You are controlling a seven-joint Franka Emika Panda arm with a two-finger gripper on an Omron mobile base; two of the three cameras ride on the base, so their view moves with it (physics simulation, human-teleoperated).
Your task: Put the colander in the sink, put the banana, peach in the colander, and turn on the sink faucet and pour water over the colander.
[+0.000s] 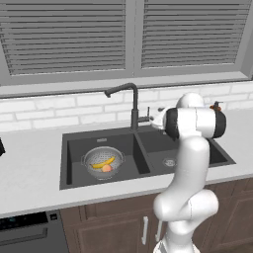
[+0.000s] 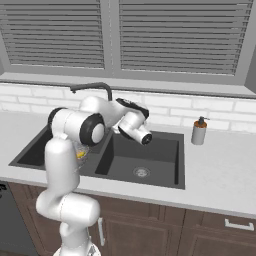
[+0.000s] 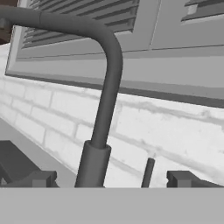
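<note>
The silver colander (image 1: 103, 162) sits in the left basin of the dark sink (image 1: 148, 170), with the yellow banana (image 1: 104, 162) and the orange-pink peach (image 1: 106, 168) inside it. The dark gooseneck sink faucet (image 1: 133, 106) stands behind the divider, its spout reaching left over the colander. No water shows. My gripper (image 3: 113, 179) is open, level with the faucet's base (image 3: 92, 164). In the hand view the base and the thin side lever (image 3: 148, 173) both stand between my fingertips (image 3: 41, 178), touching neither. From the left base view the gripper (image 1: 155, 118) hangs just right of the lever (image 1: 147, 117).
A soap dispenser (image 2: 199, 131) stands on the counter right of the sink. The white tiled wall (image 3: 175, 131) and window sill lie close behind the faucet. My own arm (image 2: 70, 130) covers much of the left basin in the right base view.
</note>
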